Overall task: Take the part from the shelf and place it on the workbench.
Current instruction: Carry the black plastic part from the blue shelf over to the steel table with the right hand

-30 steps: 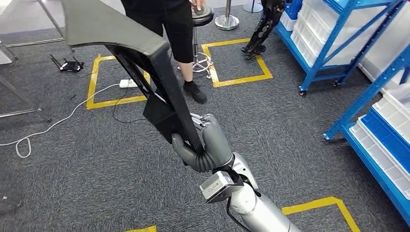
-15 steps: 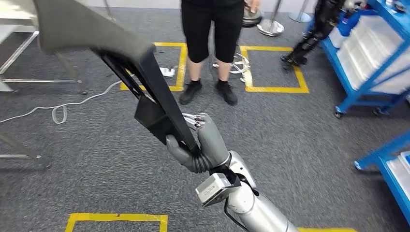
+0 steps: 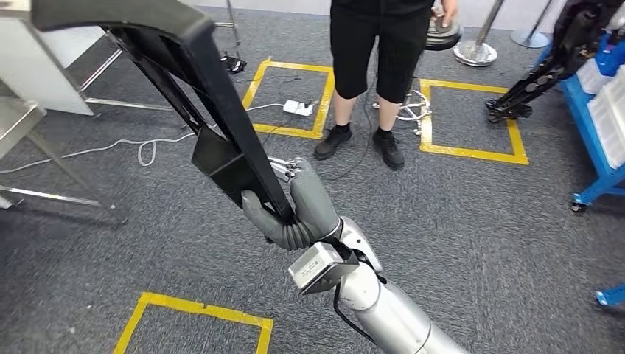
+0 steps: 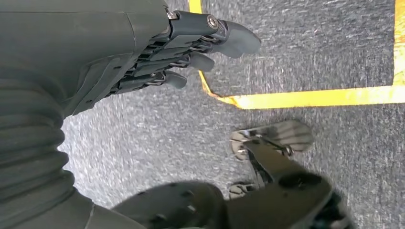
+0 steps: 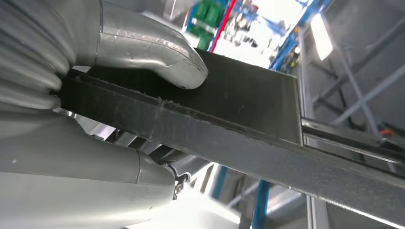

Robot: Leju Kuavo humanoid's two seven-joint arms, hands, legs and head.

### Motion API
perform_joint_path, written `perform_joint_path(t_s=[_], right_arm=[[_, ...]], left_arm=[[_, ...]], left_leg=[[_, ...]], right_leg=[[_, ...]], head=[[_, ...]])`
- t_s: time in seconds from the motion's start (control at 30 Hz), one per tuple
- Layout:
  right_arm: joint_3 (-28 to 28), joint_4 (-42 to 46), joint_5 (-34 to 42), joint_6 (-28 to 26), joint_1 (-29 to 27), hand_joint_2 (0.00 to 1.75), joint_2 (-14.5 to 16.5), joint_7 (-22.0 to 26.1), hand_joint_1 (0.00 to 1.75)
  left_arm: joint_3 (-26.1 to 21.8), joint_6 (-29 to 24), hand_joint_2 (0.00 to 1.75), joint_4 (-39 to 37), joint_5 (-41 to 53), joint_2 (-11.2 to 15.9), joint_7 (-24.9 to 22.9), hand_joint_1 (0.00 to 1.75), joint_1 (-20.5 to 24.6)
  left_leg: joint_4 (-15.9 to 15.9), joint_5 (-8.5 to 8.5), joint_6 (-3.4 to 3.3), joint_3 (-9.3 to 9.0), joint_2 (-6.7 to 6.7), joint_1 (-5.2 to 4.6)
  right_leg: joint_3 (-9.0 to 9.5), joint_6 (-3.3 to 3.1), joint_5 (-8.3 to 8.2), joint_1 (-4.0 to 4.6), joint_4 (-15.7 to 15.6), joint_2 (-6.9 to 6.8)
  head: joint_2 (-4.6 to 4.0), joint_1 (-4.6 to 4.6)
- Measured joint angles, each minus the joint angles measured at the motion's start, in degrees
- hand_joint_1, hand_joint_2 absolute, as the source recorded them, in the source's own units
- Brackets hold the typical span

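Note:
A long black part, with a wide flat top and a thin strut running down, rises from my right hand toward the upper left of the head view. My right hand grips the strut near its lower end, thumb and fingers wrapped around it. The right wrist view has the same black part clamped between the thumb and the fingers of my right hand. My left hand hangs over the grey carpet with nothing in it, its fingers loosely extended.
A person in black shorts and shoes stands ahead beside a stool. Yellow floor squares, a white power strip and cables lie on the carpet. A metal table frame is at the left, a blue shelf at the right.
The whole scene has swung to the right in the head view, so the camera has turned left. The blue shelves slid toward the right edge and a metal table frame came in. My right hand's grip is unchanged.

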State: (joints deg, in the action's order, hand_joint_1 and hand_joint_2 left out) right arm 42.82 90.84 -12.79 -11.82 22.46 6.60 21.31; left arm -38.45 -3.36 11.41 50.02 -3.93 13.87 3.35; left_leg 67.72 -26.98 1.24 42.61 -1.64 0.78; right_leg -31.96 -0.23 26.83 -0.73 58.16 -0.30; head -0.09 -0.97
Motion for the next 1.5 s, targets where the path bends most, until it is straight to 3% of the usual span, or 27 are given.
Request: perform_joint_path(t_s=[0.07, 0.1, 0.13, 0.2, 0.27, 0.3, 0.37, 0.43, 0.5, 0.57, 0.6, 0.63, 0.67, 0.73, 0.8, 0.87, 0.93, 1.0, 1.07, 1.1, 1.13, 1.17, 1.23, 1.3, 1.4, 1.43, 1.5], right_arm=[[-0.01, -0.31, 0.02, 0.0, -0.01, 1.75, -0.01, -0.05, 1.75], [-0.01, -0.47, 0.02, 0.0, -0.01, 1.75, -0.01, -0.08, 1.75], [-0.01, -0.6, 0.02, 0.0, -0.01, 1.75, 0.01, -0.1, 1.75], [-0.01, -0.75, 0.02, 0.0, 0.0, 1.75, 0.03, -0.11, 1.75], [-0.04, -0.81, 0.02, 0.0, 0.11, 1.75, 0.06, -0.12, 1.75], [-0.05, -0.84, 0.02, 0.0, 0.17, 1.75, 0.08, -0.12, 1.75], [-0.07, -0.92, 0.02, 0.0, 0.31, 1.75, 0.2, -0.11, 1.75], [-0.11, -0.97, 0.02, -0.01, 0.39, 1.75, 0.34, -0.09, 1.75], [-0.23, -1.02, 0.02, -0.03, 0.35, 1.75, 0.28, -0.04, 1.75], [-0.36, -1.17, 0.02, -0.04, 0.22, 1.75, 0.06, -0.02, 1.75], [-0.39, -1.26, 0.02, -0.04, 0.16, 1.75, -0.02, -0.02, 1.75], [-0.39, -1.33, 0.02, -0.04, 0.14, 1.75, -0.06, -0.02, 1.75], [-0.39, -1.38, 0.02, -0.04, 0.15, 1.75, -0.07, -0.02, 1.75], [-0.4, -1.41, 0.01, -0.04, 0.21, 1.75, -0.04, -0.02, 1.75], [-0.42, -1.43, -0.03, -0.04, 0.22, 1.75, -0.01, -0.02, 1.75], [-0.42, -1.45, -0.04, -0.04, 0.25, 1.75, 0.08, -0.02, 1.75], [-0.42, -1.45, -0.04, -0.04, 0.28, 1.75, 0.3, -0.03, 1.75], [-0.44, -1.47, -0.03, -0.04, 0.24, 1.75, 0.44, -0.03, 1.75], [-0.46, -1.55, -0.03, -0.04, 0.15, 1.75, 0.38, -0.04, 1.75], [-0.47, -1.6, -0.04, -0.04, 0.08, 1.75, 0.33, -0.06, 1.75], [-0.48, -1.63, -0.08, -0.04, 0.02, 1.75, 0.31, -0.08, 1.75], [-0.48, -1.65, -0.13, -0.04, -0.02, 1.75, 0.31, -0.09, 1.75], [-0.51, -1.63, -0.21, -0.04, -0.03, 1.75, 0.32, -0.09, 1.75], [-0.6, -1.62, -0.23, -0.04, 0.0, 1.75, 0.32, -0.1, 1.75], [-0.7, -1.6, -0.24, -0.04, 0.06, 1.75, 0.38, -0.11, 1.75], [-0.72, -1.57, -0.24, -0.04, 0.1, 1.75, 0.43, -0.11, 1.75], [-0.78, -1.51, -0.24, -0.05, 0.13, 1.75, 0.39, -0.1, 1.75]], left_arm=[[-0.02, 0.03, 1.75, 0.0, 0.01, 0.01, 0.04, 0.0, 0.13], [-0.05, 0.01, 1.75, 0.0, 0.01, 0.03, 0.04, 0.0, 0.13], [-0.09, -0.02, 1.75, 0.01, 0.01, 0.08, 0.06, 0.0, 0.11], [-0.15, -0.07, 1.75, 0.04, 0.02, 0.18, 0.1, 0.0, 0.16], [-0.16, -0.07, 1.75, 0.08, 0.04, 0.2, 0.16, 0.0, 0.34], [-0.17, -0.07, 1.75, 0.08, 0.05, 0.19, 0.18, 0.0, 0.41], [-0.22, -0.08, 1.75, 0.06, 0.05, 0.18, 0.18, 0.0, 0.42], [-0.23, -0.08, 1.75, 0.06, 0.05, 0.11, 0.18, 0.0, 0.41], [-0.23, -0.08, 1.75, 0.07, 0.05, 0.07, 0.18, 0.0, 0.58], [-0.24, -0.12, 1.75, 0.07, 0.05, 0.05, 0.18, 0.0, 0.73], [-0.25, -0.16, 1.75, 0.07, 0.05, 0.04, 0.18, 0.0, 0.72], [-0.25, -0.2, 1.75, 0.07, 0.05, 0.03, 0.18, 0.0, 0.7], [-0.26, -0.24, 1.75, 0.07, 0.05, 0.01, 0.18, 0.0, 0.68], [-0.27, -0.27, 1.75, 0.07, 0.05, -0.03, 0.19, 0.0, 0.72], [-0.28, -0.32, 1.75, 0.07, 0.05, -0.03, 0.23, 0.0, 0.72], [-0.39, -0.34, 1.75, 0.05, 0.05, 0.03, 0.27, 0.0, 0.39], [-0.6, -0.34, 1.75, 0.04, 0.05, 0.1, 0.27, 0.0, 0.06], [-0.72, -0.34, 1.75, 0.04, 0.07, 0.1, 0.28, 0.0, 0.1], [-0.73, -0.37, 1.75, 0.04, 0.12, 0.07, 0.4, 0.0, 0.24], [-0.74, -0.39, 1.75, 0.04, 0.16, 0.08, 0.52, 0.0, 0.26], [-0.76, -0.46, 1.75, 0.04, 0.2, 0.09, 0.67, 0.0, 0.24], [-0.78, -0.54, 1.75, 0.05, 0.24, 0.12, 0.84, 0.0, 0.22], [-0.8, -0.77, 1.75, 0.07, 0.28, 0.13, 1.12, 0.0, 0.29], [-0.8, -0.94, 1.75, 0.09, 0.32, 0.05, 1.26, 0.0, 0.49], [-0.81, -1.0, 1.75, 0.08, 0.32, -0.01, 1.28, 0.0, 0.57], [-0.81, -1.02, 1.75, 0.08, 0.32, -0.02, 1.3, 0.0, 0.59], [-0.81, -1.07, 1.75, 0.09, 0.32, -0.04, 1.34, 0.0, 0.72]], left_leg=[[6.21, -2.52, 0.34, 2.75, 1.2, 0.23], [6.83, -2.35, 0.47, 2.84, 1.42, 0.31], [5.16, -1.22, 0.55, 1.72, 1.77, 0.39], [-2.11, 1.7, 0.53, -2.68, 3.92, 0.27], [-7.03, 2.89, 0.03, -5.44, 5.63, -0.05], [-7.56, 2.72, -0.33, -5.6, 5.59, -0.29], [-7.78, 2.94, -1.08, -5.4, 4.0, -0.26], [-8.03, 3.22, -1.77, -5.37, 2.53, 0.03], [-8.11, 3.47, -2.36, -5.18, 1.03, 0.24], [-8.11, 3.64, -2.7, -4.88, -0.76, 0.26], [-8.11, 3.71, -2.73, -4.79, -1.73, 0.27], [-8.1, 3.8, -2.69, -4.76, -2.67, 0.28], [-8.1, 3.9, -2.58, -4.75, -3.61, 0.32], [-8.02, 4.16, -2.12, -4.59, -5.37, 0.31], [-8.11, 4.5, -1.47, -4.29, -6.66, 0.24], [-8.51, 4.98, -0.67, -4.02, -7.5, 0.37], [-7.34, 4.25, -0.12, -3.26, -4.94, 0.2], [-2.04, 1.12, 0.15, -0.87, -0.57, -0.01], [4.96, -2.06, 0.43, 2.28, 1.14, 0.18], [6.71, -2.45, 0.55, 2.98, 1.37, 0.28], [6.39, -1.85, 0.64, 2.61, 1.53, 0.36], [3.92, -0.41, 0.68, 1.1, 1.94, 0.43], [-3.48, 2.33, 0.54, -3.21, 4.56, 0.25], [-7.34, 3.02, -0.05, -5.25, 6.31, -0.11], [-7.71, 3.05, -1.11, -5.0, 4.21, -0.24], [-7.83, 3.18, -1.46, -5.0, 3.38, -0.12], [-8.01, 3.5, -2.14, -4.88, 1.8, 0.23]], right_leg=[[-0.03, -0.21, 0.05, 0.21, 0.02, -1.83], [-0.04, -0.2, 0.12, 0.24, 0.05, -2.71], [0.01, -0.14, 0.23, 0.24, 0.06, -3.54], [0.28, 0.2, 0.58, 0.36, 0.11, -5.01], [0.53, 0.75, 0.95, 0.83, 0.16, -6.19], [0.65, 1.04, 1.07, 1.06, 0.1, -6.77], [0.8, 1.63, 1.31, 1.05, 0.03, -7.49], [0.06, 2.03, 2.52, 0.74, 1.82, -4.94], [-2.95, 1.82, 5.35, 0.46, 8.16, -1.23], [-6.79, 1.72, 7.78, 0.41, 15.44, -0.12], [-7.72, 1.95, 7.89, 0.38, 16.85, 0.01], [-7.45, 2.35, 7.05, 0.3, 15.83, 0.17], [-6.1, 2.8, 5.54, 0.18, 12.77, 0.63], [-2.48, 3.23, 2.47, -0.18, 4.87, 3.08], [-0.68, 2.71, 1.16, -0.22, 1.01, 4.49], [-0.43, 1.79, 0.7, -0.14, 0.66, 3.37], [-0.23, 0.88, 0.27, -0.39, 0.35, 1.98], [-0.14, 0.23, 0.14, -0.39, 0.19, 0.43], [-0.14, -0.07, 0.2, -0.13, 0.21, -1.31], [-0.14, -0.13, 0.26, -0.08, 0.22, -2.21], [-0.12, -0.12, 0.34, -0.06, 0.23, -3.08], [-0.03, -0.05, 0.45, -0.06, 0.24, -3.88], [0.26, 0.4, 0.82, 0.26, 0.29, -5.22], [0.54, 0.98, 1.17, 0.88, 0.32, -6.38], [0.84, 1.73, 1.63, 1.04, 0.27, -7.82], [0.6, 1.92, 2.2, 0.9, 0.96, -6.97], [-1.78, 1.81, 4.75, 0.62, 6.08, -3.2]], head=[[0.0, -0.06], [0.0, -0.1], [0.0, -0.11], [0.0, -0.14], [0.0, -0.06], [0.0, -0.01], [0.0, 0.07], [0.0, 0.09], [0.0, 0.23], [0.0, 0.31], [0.0, 0.33], [0.0, 0.31], [0.0, 0.32], [0.0, 0.3], [0.0, 0.24], [0.0, 0.25], [0.0, 0.04], [0.0, -0.33], [0.0, -0.45], [0.0, -0.46], [0.0, -0.48], [0.0, -0.49], [0.0, -0.57], [0.0, -0.5], [0.0, -0.36], [0.0, -0.37], [0.0, -0.28]])
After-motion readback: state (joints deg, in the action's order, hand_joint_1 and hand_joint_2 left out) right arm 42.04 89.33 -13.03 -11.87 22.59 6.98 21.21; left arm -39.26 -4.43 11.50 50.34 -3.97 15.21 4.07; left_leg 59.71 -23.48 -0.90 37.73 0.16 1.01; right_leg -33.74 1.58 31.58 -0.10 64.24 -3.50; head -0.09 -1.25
